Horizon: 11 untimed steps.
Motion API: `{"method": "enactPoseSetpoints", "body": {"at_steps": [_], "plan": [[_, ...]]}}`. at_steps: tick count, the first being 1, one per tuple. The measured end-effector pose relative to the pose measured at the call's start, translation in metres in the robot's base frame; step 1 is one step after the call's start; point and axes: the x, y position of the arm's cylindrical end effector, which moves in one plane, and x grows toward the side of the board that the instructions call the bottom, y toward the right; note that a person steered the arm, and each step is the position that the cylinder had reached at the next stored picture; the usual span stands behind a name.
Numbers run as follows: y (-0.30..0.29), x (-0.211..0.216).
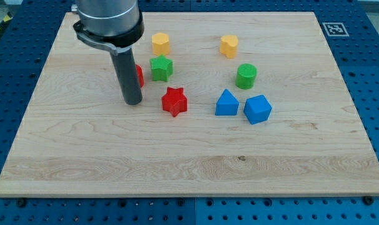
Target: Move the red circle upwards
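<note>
Red circle [139,75] sits toward the desk's top-left, mostly hidden behind my rod, just left of the green star [161,67]. My tip [133,102] rests just below it, toward the desk's bottom edge. No jaws here.

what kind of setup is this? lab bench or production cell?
Looks like a lab bench, probably a tabletop pushing rig: a wooden board on a blue perforated base, a printed marker tag at the board's corner, and toy blocks like the red star.
</note>
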Motion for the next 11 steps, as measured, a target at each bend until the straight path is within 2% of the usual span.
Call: {"method": "enactPoseSetpoints", "body": {"at_steps": [3,8,9,11], "plan": [[-0.031,-0.058],[-0.045,-0.164],[-0.067,-0.174],[-0.057,-0.162]]}}
